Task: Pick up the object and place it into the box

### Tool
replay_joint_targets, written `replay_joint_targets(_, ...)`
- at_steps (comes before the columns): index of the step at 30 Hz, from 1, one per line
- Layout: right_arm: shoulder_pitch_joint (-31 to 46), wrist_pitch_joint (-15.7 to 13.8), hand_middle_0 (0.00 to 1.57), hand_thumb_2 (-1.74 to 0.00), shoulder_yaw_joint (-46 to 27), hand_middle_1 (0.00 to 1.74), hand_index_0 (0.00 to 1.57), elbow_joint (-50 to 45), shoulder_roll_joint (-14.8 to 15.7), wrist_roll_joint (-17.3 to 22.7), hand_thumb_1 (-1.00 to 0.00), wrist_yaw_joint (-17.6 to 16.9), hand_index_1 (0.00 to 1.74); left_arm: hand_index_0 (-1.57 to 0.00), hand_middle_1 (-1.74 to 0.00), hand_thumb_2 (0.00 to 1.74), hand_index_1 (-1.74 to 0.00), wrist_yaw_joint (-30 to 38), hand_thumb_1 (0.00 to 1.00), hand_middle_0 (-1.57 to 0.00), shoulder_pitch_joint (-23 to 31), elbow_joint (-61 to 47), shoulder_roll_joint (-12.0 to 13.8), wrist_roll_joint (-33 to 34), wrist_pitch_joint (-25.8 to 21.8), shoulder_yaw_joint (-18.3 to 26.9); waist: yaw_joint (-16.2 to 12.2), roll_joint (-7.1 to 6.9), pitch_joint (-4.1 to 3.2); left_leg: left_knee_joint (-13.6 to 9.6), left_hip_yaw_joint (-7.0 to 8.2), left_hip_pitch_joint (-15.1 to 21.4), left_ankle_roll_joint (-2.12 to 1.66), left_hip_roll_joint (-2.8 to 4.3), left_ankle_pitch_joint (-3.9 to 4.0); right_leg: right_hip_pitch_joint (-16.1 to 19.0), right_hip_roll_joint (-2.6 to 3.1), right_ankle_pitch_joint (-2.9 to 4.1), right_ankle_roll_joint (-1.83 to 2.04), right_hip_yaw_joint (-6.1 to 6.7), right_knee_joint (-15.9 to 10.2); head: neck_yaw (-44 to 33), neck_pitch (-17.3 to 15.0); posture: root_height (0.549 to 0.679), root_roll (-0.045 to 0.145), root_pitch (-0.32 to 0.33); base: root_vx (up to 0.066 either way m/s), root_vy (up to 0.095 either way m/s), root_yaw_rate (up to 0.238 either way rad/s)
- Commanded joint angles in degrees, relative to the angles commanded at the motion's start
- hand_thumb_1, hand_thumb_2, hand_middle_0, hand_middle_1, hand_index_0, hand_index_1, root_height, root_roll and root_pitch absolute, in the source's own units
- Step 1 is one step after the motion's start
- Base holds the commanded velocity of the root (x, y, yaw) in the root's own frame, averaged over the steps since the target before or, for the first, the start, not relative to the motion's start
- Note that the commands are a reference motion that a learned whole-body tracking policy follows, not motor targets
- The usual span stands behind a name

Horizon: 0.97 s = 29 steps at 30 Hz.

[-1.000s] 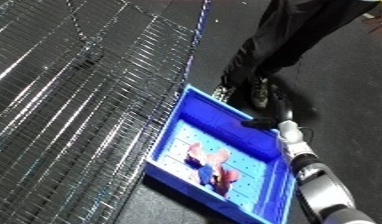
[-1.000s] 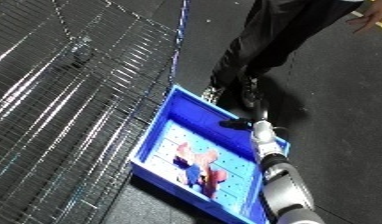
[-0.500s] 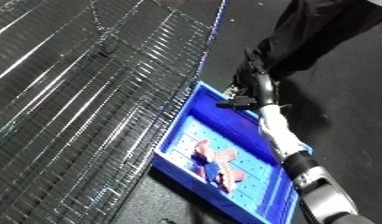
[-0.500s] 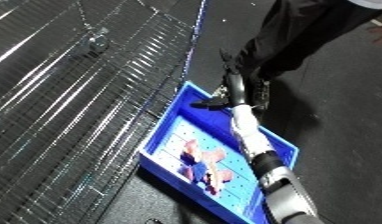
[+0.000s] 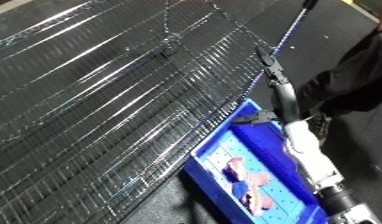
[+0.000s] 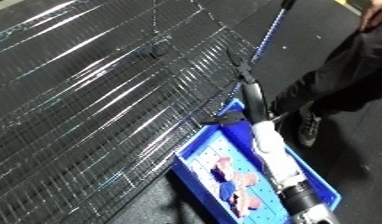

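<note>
Bin (image 5: 202,165) (blue, pink items (image 5: 243,175) inside) lies under your right hand (image 5: 274,69), fingers spread wide apart, reaching over the wire rack (image 5: 116,100).

— What lies beyond the fingertips?

— A wide wire-mesh surface (image 5: 107,100), dark, its bars catching bright streaks of light, stretching up and left.

— And to the other side of them?

— Dark floor (image 6: 312,30), crossed by a thin blue-lit strip (image 5: 294,27) running along the mesh's edge.
</note>
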Motion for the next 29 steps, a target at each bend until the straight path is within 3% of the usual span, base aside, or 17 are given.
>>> replay_joint_targets(13, -6.79, 0.93, 0.00, 0.00, 12.23, 0.00, 0.00, -4.73, 3.11, -1.36, 0.00, 3.43, 0.00, -1.57, -1.74, 1.74, -1.74, 1.56, 1.00, -1.57, -2.85, 0.05, -0.98, 0.46, 0.59, -0.94, 4.13, -2.08, 0.28, 0.75, -2.10, -1.16, 0.05, -0.28, 0.44, -0.05, -0.24, -1.08, -0.18, -1.47, 1.78, -21.46, 0.83, 0.644, 0.059, -0.143, 0.000, -0.010, 0.102)
replay_joint_targets(21, -10.84, 1.12, 0.00, 0.00, 19.65, 0.00, 0.00, -5.16, 4.34, -1.34, 0.00, 5.22, 0.00, -1.57, -1.74, 1.74, -1.74, 2.67, 1.00, -1.57, -5.77, 1.06, -1.46, -0.51, 0.16, -2.64, 6.34, -2.64, 0.28, 1.50, -3.14, -1.56, 0.25, -0.63, 0.00, 0.26, -0.76, -1.47, -0.10, -2.34, 2.57, -28.55, 1.55, 0.643, 0.055, -0.145, 0.019, 0.008, 0.076)
replay_joint_targets(29, -13.10, 1.31, 0.00, 0.00, 25.21, 0.00, 0.00, -3.56, 6.84, -1.24, 0.00, 6.01, 0.00, -1.57, -1.74, 1.74, -1.74, 3.38, 1.00, -1.57, -7.37, 1.61, -1.62, -0.36, 0.16, -3.78, 7.87, -2.69, 0.55, 1.02, -3.86, -1.53, 0.43, -1.00, 0.06, 0.57, -1.11, -1.53, 0.14, -3.04, 2.37, -35.07, -0.13, 0.643, 0.051, -0.140, 0.025, 0.018, 0.069)
